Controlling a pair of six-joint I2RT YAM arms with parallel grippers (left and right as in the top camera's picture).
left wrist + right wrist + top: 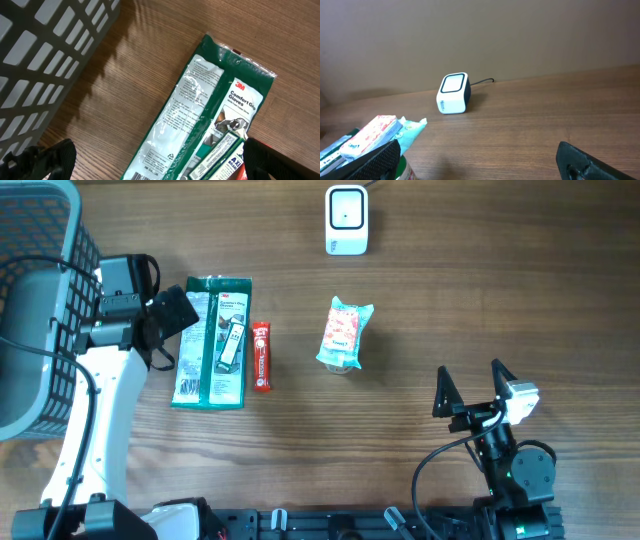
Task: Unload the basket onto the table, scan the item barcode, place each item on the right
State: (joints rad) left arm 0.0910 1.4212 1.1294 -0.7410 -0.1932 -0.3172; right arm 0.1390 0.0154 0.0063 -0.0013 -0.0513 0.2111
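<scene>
At the left wrist: left gripper (172, 328) released, jaws spread wide and holding nothing. It hangs over the left long edge of the glove pack (210, 342). In the wrist view one fingertip sits off the pack toward the basket (75, 240) and the other is over the pack's printed side.

Right gripper (472, 385) is likewise wide open and empty, parked near the front right of the table (500, 280), well apart from every item.

Item location: the glove pack lies flat on the wood, long axis running front to back, between the basket and a thin red stick pack (261, 356) just beside its right edge. A teal-and-pink pouch (345, 333) sits further right. The scanner (346, 220) is at the far edge, window toward the robot, well apart from the pack.

Handling, my judgement:
- I take the glove pack as the item, since the left gripper is over it.
- Light, flat, film-wrapped; it will sag if held by one end.
- The glossy film looks slippery, so close firmly.
- It is not fragile, and squeezing should not harm gloves.
- Lying flush, it leaves little room beneath. I'd pinch across the left long edge near mid-length, clear of the red stick.
- I can find the barcode on the upper face. It is at the front left corner, so the hold should allow turning the pack toward the scanner.
</scene>
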